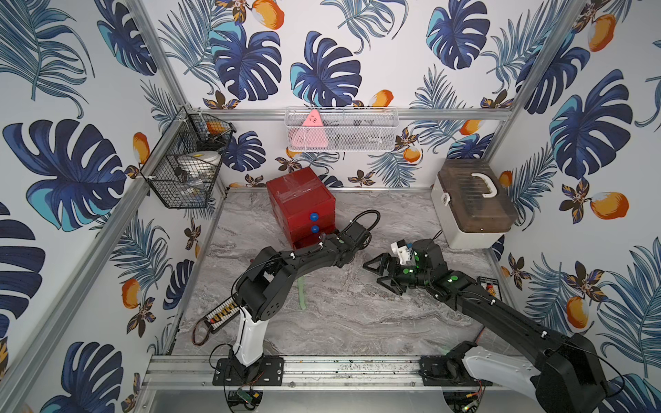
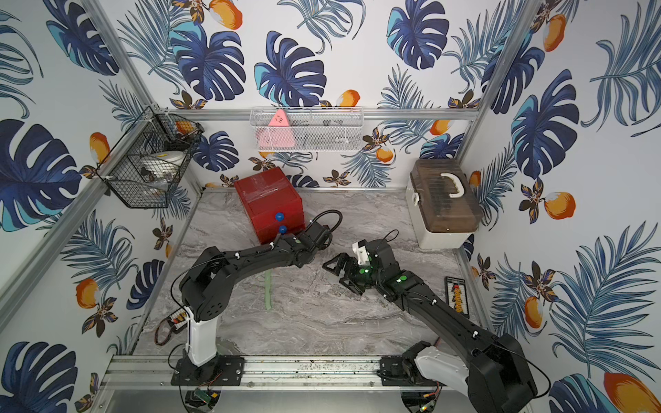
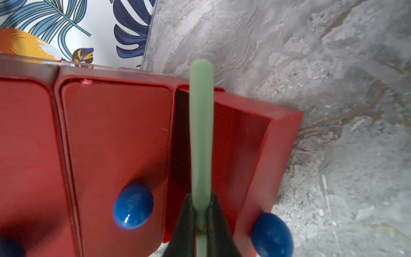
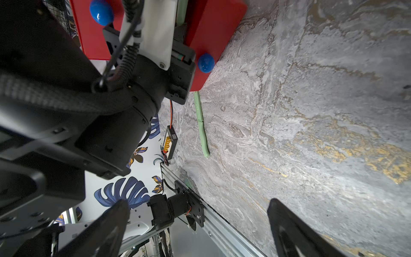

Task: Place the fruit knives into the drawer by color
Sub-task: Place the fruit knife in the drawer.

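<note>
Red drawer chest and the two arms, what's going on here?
The left gripper is shut on a mint-green knife, holding it lengthwise over the pulled-out lowest drawer of the red chest; the two drawers above it are closed. A second green knife lies on the table in front of the chest, not yet picked up. The right gripper hangs open and empty above the table, away from both knives.
</note>
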Robot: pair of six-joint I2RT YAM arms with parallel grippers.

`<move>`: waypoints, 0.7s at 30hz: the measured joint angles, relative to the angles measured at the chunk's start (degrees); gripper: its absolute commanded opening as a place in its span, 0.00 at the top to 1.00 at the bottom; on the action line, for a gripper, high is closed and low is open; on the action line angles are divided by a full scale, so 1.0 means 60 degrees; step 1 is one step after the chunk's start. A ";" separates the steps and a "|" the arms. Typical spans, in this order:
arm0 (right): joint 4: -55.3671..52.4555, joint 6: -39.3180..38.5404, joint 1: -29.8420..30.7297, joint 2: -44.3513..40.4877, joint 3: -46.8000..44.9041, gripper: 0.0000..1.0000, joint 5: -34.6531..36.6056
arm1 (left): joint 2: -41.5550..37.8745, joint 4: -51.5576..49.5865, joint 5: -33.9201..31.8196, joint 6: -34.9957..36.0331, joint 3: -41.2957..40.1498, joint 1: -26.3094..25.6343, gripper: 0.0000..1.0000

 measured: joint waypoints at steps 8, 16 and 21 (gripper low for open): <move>-0.0004 -0.0033 -0.0131 -0.0127 -0.0102 0.00 -0.0211 | -0.0506 0.0106 -0.0696 -0.0743 -0.0091 0.0051 0.01; -0.0044 -0.0270 -0.0142 -0.0047 -0.0022 0.00 -0.0313 | -0.1672 -0.1202 -0.0769 -0.2022 0.0415 -0.0273 0.01; -0.0291 -0.1016 -0.0138 -0.0084 0.0251 0.00 -0.0408 | -0.2594 -0.3111 -0.0160 -0.3810 0.0834 -0.0313 0.01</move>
